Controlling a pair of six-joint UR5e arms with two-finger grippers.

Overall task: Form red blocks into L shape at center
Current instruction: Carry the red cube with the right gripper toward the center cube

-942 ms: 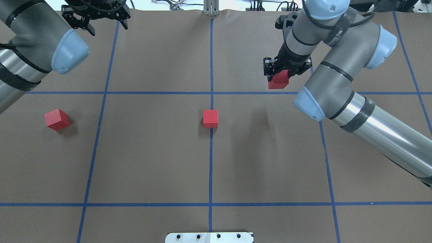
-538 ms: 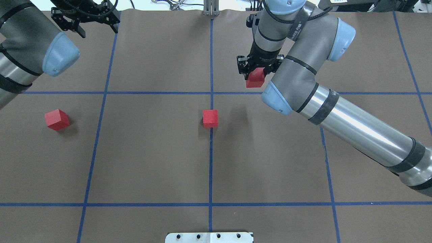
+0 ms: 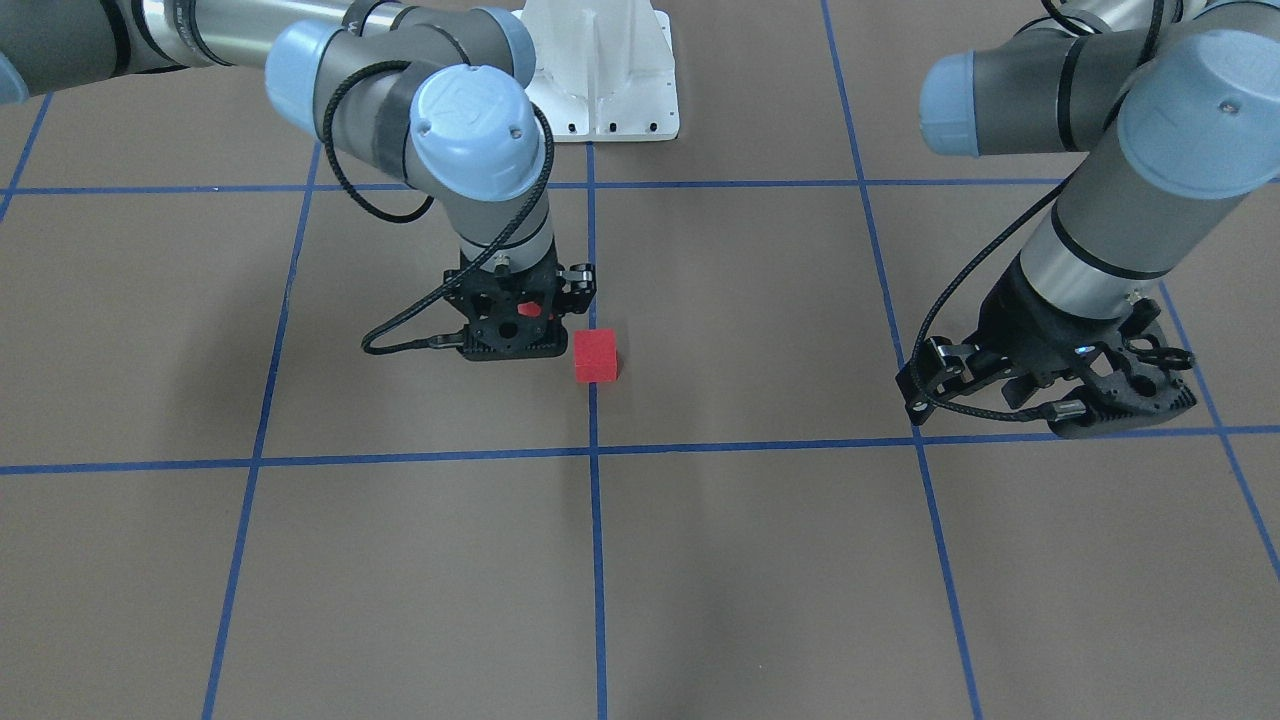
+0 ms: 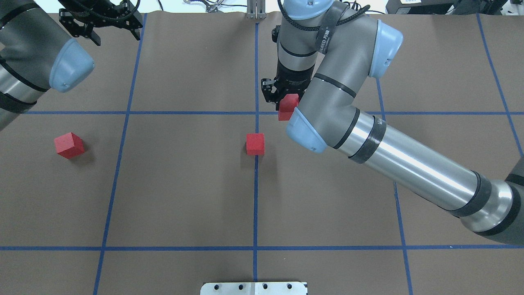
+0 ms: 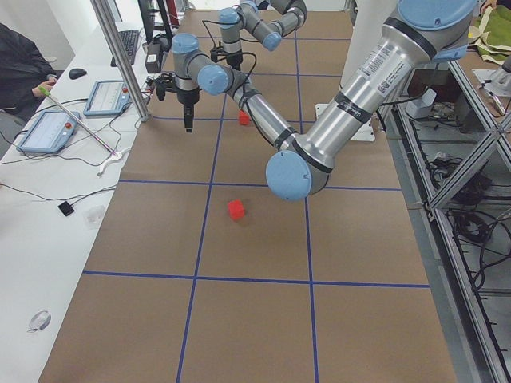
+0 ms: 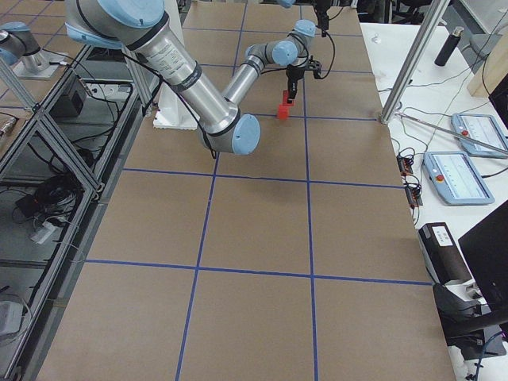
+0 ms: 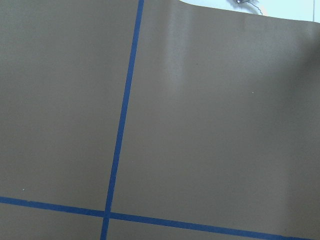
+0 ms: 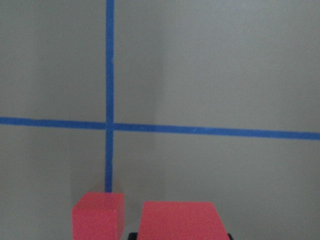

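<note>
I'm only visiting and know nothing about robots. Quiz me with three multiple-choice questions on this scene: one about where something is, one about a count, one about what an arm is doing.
1. Where does the middle red block rest?
A. on the white base
B. on the vertical blue tape line
C. at the table's far edge

2. How many red blocks show in the overhead view?
A. two
B. three
C. five

3. What is the right arm doing?
A. holding a red block in its jaws
B. hanging empty, jaws wide
C. pressing on the middle block

Answers:
1 B: the tape runs out from under it on both sides.
2 B: the left-hand block, the middle one and the held block.
3 A: its black jaws grip the held block.
</note>
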